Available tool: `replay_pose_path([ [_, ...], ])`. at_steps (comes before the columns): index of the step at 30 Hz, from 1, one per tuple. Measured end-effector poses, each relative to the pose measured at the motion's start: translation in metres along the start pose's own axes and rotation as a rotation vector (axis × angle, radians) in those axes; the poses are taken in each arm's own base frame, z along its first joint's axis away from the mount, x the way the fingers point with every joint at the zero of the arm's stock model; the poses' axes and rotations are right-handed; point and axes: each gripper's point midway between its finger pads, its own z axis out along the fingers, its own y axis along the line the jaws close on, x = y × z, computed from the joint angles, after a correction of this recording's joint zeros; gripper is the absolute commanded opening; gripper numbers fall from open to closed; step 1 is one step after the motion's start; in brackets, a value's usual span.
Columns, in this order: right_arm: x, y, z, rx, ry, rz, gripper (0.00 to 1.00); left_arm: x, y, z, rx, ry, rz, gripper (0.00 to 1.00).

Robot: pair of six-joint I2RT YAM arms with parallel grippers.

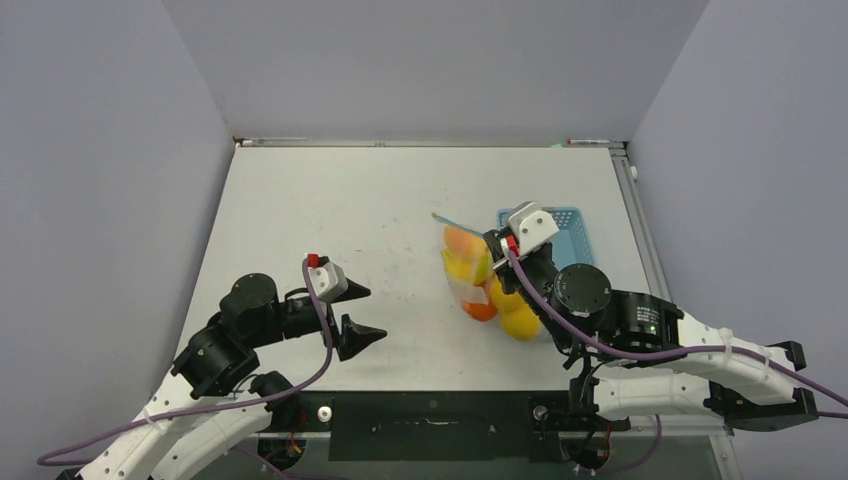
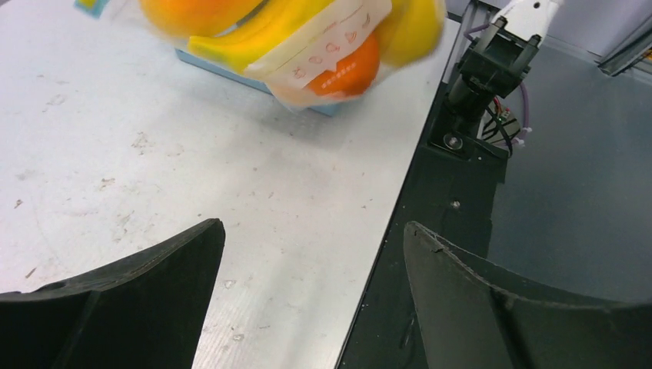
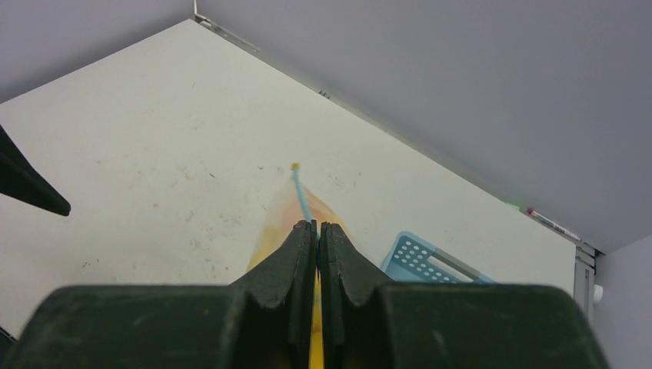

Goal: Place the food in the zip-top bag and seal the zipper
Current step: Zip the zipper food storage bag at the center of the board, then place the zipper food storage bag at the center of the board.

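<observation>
The clear zip-top bag (image 1: 478, 270) hangs above the table right of centre, with the food inside: orange and yellow rounds and a banana (image 1: 515, 318). My right gripper (image 1: 497, 245) is shut on the bag's light blue zipper (image 3: 301, 196), which runs out ahead of the fingertips (image 3: 306, 229) to its far corner. In the left wrist view the bag (image 2: 323, 58) with its fruit shows at the top, blurred. My left gripper (image 1: 362, 312) is open and empty at the near left, pointing toward the bag but well apart from it.
A light blue perforated basket (image 1: 572, 232) stands behind the right gripper; it also shows in the right wrist view (image 3: 419, 260). The table's near edge and a black base plate (image 2: 446, 192) lie under my left gripper. Grey walls enclose the table.
</observation>
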Motion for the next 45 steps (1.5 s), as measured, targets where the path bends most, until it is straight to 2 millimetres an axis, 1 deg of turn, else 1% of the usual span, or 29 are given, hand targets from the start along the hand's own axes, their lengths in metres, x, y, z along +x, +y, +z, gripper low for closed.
replay_pose_path([
  [4, 0.004, 0.008, 0.002, -0.037, 0.012, -0.023, 0.05, -0.005, 0.007, -0.001, -0.043, -0.022, 0.018, 0.89],
  [10, 0.007, 0.024, 0.005, -0.107, 0.021, -0.046, 0.05, -0.024, 0.014, -0.005, -0.091, -0.078, 0.056, 0.90],
  [14, 0.007, 0.037, 0.005, -0.171, 0.018, -0.047, 0.05, -0.035, 0.014, -0.008, -0.099, -0.108, 0.079, 0.90],
  [19, 0.006, 0.052, 0.003, -0.253, 0.011, -0.043, 0.05, -0.040, 0.012, -0.010, -0.096, -0.132, 0.101, 0.92],
  [23, 0.006, 0.062, 0.001, -0.305, 0.007, -0.038, 0.05, -0.046, 0.007, -0.009, -0.066, -0.154, 0.113, 0.94],
  [24, 0.006, 0.065, 0.000, -0.320, 0.007, -0.037, 0.05, -0.048, 0.005, -0.009, -0.053, -0.159, 0.116, 0.99],
  [26, 0.007, 0.071, 0.000, -0.349, 0.009, -0.038, 0.05, -0.050, 0.000, -0.007, -0.018, -0.167, 0.119, 0.96],
  [33, 0.009, 0.095, -0.004, -0.469, 0.013, -0.039, 0.05, -0.055, -0.012, -0.002, 0.059, -0.181, 0.134, 0.96],
  [39, 0.007, 0.114, -0.014, -0.586, 0.002, -0.032, 0.05, -0.062, -0.022, -0.003, 0.118, -0.211, 0.167, 0.96],
  [45, 0.005, 0.130, -0.025, -0.698, -0.010, -0.023, 0.05, -0.060, -0.031, -0.001, 0.176, -0.217, 0.184, 0.96],
])
